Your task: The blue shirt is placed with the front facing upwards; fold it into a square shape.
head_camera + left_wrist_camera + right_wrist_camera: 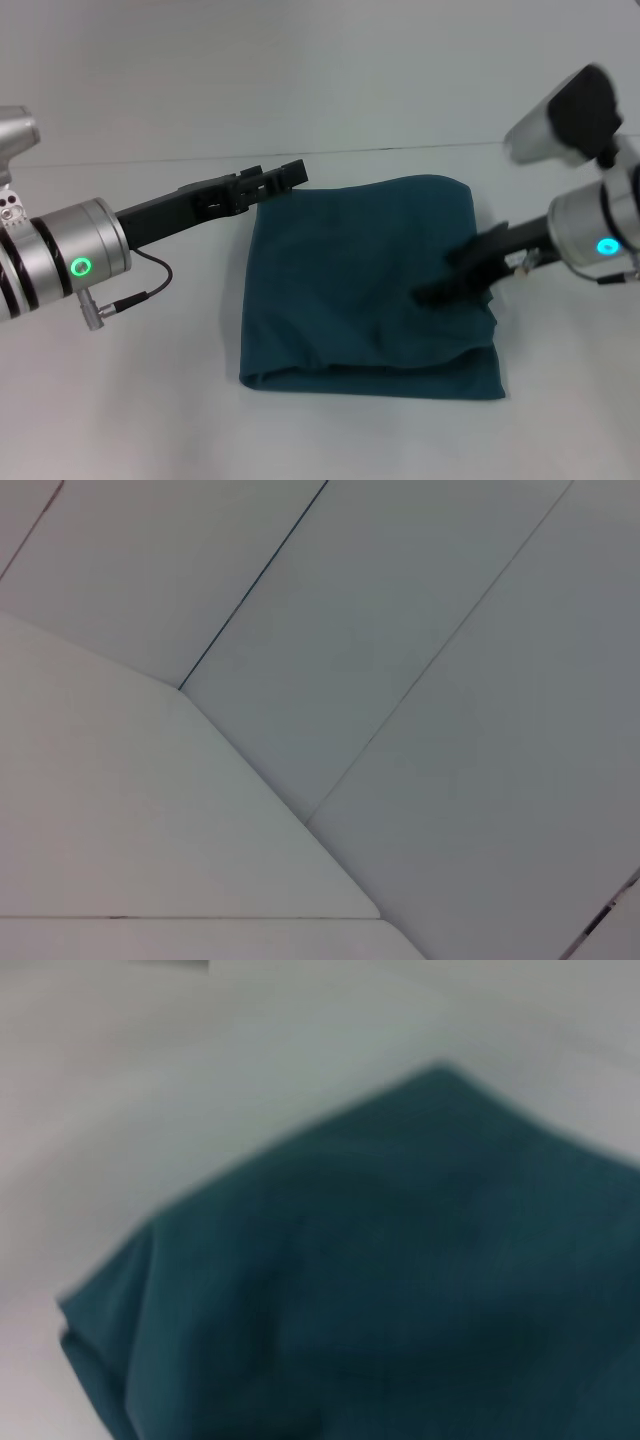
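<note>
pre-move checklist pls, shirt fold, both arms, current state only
1. Fold shape: the dark teal-blue cotton shirt lies folded in a roughly square bundle on the white table. ok.
2. Neatness: the layers bulge and stand uneven along the near edge and right side. not ok.
3. Left gripper: at the bundle's far left corner; whether it touches cloth, cannot tell.
4. Right gripper: over the bundle's right part; grip on cloth, cannot tell.
5. Lettering: none shows on the upper face. ok.
6. Left wrist view: shows only pale flat panels, no shirt, so no check from it. cannot tell.
</note>
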`<state>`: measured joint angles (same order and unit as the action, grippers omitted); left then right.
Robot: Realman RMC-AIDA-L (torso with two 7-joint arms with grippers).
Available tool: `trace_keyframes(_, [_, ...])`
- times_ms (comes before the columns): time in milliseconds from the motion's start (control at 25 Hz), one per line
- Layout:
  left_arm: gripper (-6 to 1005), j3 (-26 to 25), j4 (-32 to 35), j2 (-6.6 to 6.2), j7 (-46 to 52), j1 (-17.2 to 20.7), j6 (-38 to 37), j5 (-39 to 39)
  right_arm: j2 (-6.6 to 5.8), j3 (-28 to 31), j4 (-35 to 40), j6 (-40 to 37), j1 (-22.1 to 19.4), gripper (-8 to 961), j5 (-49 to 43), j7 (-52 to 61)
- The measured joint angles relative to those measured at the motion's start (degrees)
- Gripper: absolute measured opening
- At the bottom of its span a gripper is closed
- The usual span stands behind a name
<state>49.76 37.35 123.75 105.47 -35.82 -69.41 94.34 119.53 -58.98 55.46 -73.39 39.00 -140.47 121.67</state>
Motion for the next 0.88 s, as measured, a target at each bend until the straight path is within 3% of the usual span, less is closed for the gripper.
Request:
trace_keyframes(160, [888, -0.03, 0.03, 0.00, 0.11, 0.04, -0.07, -0.03, 0.06, -2.26, -0.97, 0.37, -0.10, 870, -4.02, 1.74])
trace_keyframes(720, [887, -0.11, -0.07, 0.09, 0.36, 0.26, 0.44, -0.21, 0.00, -2.33, 2.00, -10.83, -1.37, 867, -12.06, 3.61])
trace_keyframes(880, [887, -0.11, 0.01, 0.09, 0.37, 0.09, 0.43, -0.22, 0.01, -1.02, 6.91, -13.17, -2.01, 867, -11.05, 3.94])
